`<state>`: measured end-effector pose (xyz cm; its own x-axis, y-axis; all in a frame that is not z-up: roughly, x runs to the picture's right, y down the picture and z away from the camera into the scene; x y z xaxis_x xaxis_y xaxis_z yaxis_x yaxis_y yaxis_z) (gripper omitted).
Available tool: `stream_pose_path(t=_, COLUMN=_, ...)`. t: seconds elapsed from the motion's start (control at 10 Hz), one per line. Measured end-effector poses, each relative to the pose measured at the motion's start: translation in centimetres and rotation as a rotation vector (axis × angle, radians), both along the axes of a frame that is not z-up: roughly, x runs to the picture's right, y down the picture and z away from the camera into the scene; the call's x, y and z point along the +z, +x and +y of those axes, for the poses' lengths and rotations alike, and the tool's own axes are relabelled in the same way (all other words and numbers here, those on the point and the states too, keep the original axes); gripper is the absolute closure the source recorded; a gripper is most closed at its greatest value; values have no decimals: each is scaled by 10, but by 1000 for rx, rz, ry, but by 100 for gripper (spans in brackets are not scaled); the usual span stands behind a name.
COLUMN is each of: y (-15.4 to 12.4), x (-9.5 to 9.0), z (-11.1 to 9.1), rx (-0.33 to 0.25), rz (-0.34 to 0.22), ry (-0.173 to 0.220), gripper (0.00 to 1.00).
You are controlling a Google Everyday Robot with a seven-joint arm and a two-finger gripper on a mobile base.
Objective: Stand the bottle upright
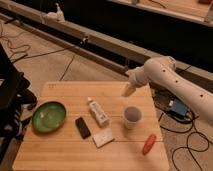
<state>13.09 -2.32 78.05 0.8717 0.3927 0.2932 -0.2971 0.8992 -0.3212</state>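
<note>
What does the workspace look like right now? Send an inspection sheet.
Surface: light wooden table, level.
Job's things: small slim white plastic bottle lying on its side mid-table, not upright.
Clutter: round green bowl at left; black bar and flat white rectangular block near the bottle; pale round cup; orange-red stick-shaped object at right.
Grippers: gripper open, empty, above the table's far right part, apart from the bottle.
Cables: black cables on the floor.
Surroundings: blue box on the floor at right.
</note>
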Motion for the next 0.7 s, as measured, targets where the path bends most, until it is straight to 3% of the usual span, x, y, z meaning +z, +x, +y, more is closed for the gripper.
stream_pose_path(t=0.5, y=0, x=-1, z=-2, rx=-18, rz=4, ry=4, gripper=20)
stream_pose_path(t=0.6, y=-2, x=-1, z=-5, rx=-62, rz=5, ry=4, gripper=20)
stream_pose_path(t=0.7, y=-11, x=-1, z=-10, rx=-150, rz=-2, ry=-4, gripper=20)
